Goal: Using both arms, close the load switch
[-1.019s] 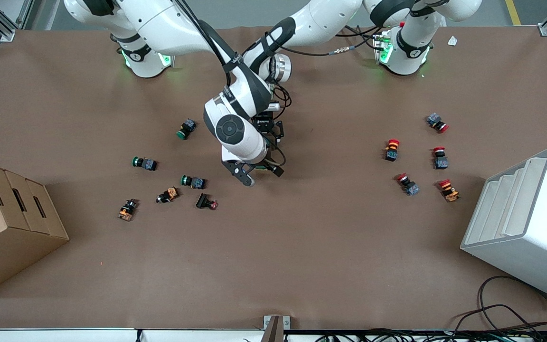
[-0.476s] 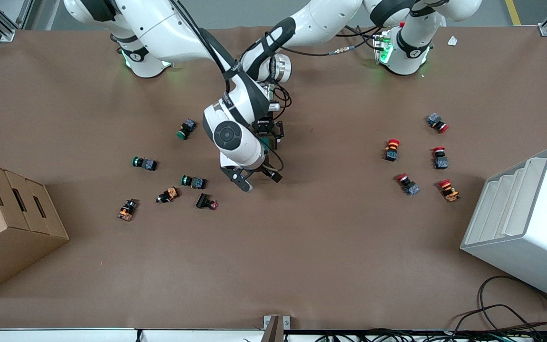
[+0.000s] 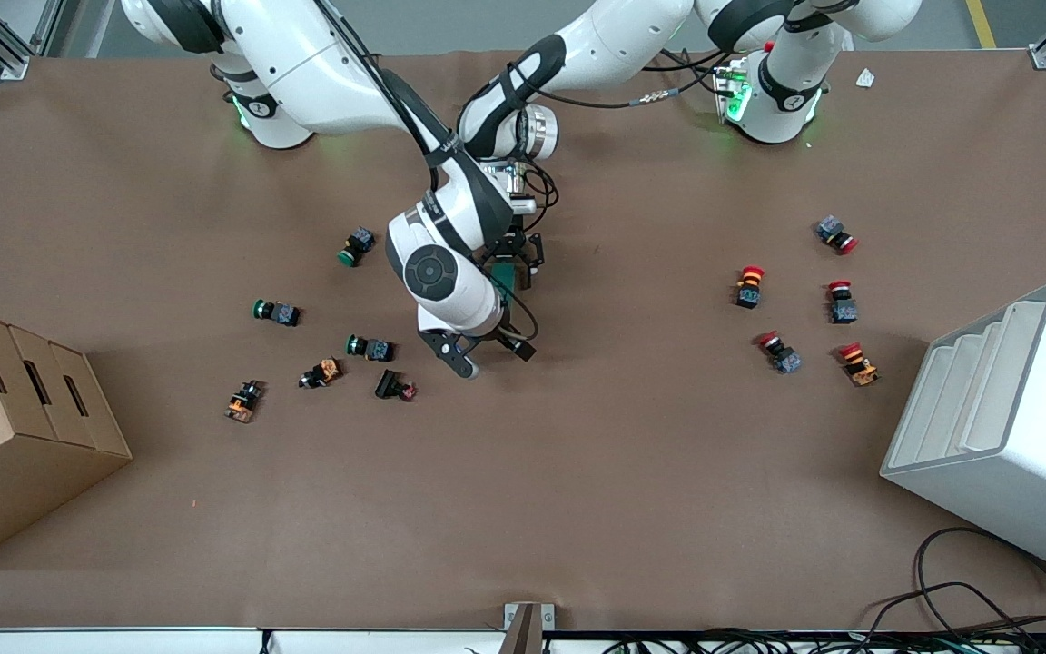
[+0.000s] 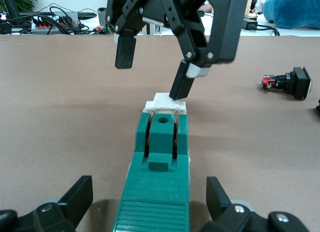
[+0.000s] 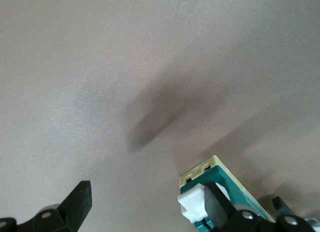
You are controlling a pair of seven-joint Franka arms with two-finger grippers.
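Left gripper (image 4: 150, 197): over the table's middle, fingers (image 4: 75, 197) spread wide on either side of the switch (image 4: 159, 192), a gap showing at each side, gripping nothing.
Right gripper (image 3: 485, 350): over the table just beside the switch, jaws parted; one fingertip (image 4: 180, 87) touching the white lever (image 4: 164, 103), the other finger hanging free above the table.
Switch: green block in mid-table, between the two grippers, white lever at the end toward the right gripper; mostly hidden under the right arm in the front view (image 3: 512, 272).
Lever in the right wrist view (image 5: 192, 206): white piece pressed against one finger.
Surroundings: green and orange buttons (image 3: 369, 347) toward the right arm's end, red ones (image 3: 749, 285) toward the left arm's end.
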